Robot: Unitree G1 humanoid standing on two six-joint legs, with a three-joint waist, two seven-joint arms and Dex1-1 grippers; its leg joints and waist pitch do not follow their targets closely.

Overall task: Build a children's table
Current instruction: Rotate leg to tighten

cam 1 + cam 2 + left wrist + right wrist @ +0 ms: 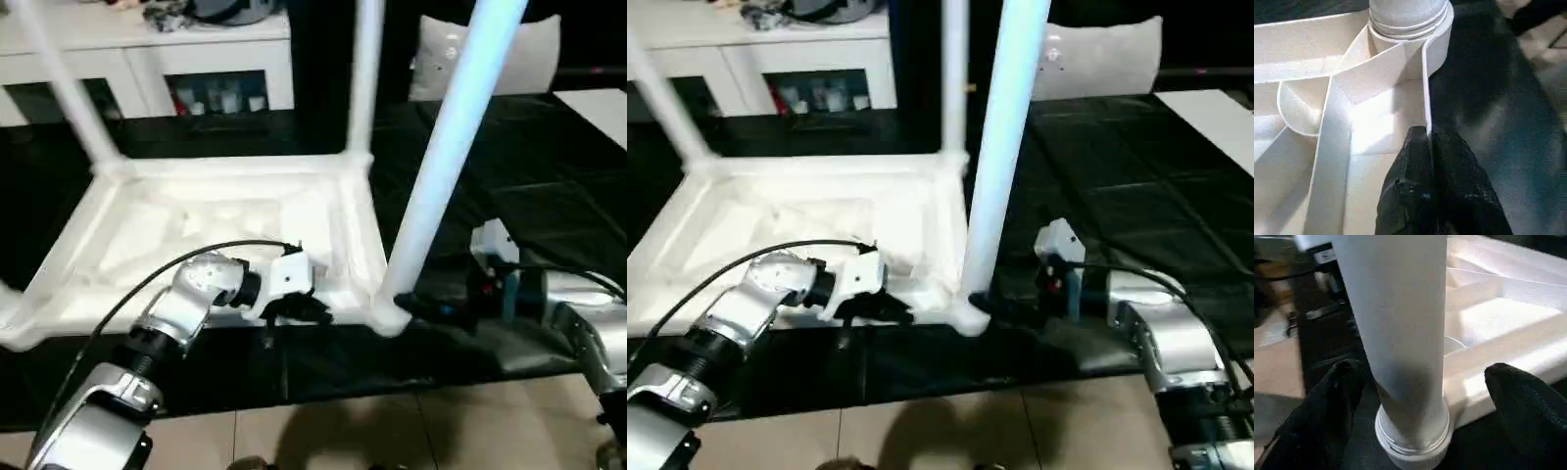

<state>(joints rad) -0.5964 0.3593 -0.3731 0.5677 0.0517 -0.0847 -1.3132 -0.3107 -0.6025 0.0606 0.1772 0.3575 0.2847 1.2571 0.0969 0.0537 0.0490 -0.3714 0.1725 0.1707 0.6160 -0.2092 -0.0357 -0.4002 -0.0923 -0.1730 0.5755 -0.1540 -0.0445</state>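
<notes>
Right pincer [1415,396] spread around table leg [1400,333], left pincer [1427,147] pinching rim

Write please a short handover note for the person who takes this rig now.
Left gripper: shut on the near rim of the tabletop, which lies upside down on the dark mat.
Right gripper: open, its fingers on either side of the near-right leg, not gripping.
Done: three legs seen standing in corner sockets.
Left: the near-left corner is only partly in view; check its leg, then turn the table upright.
</notes>
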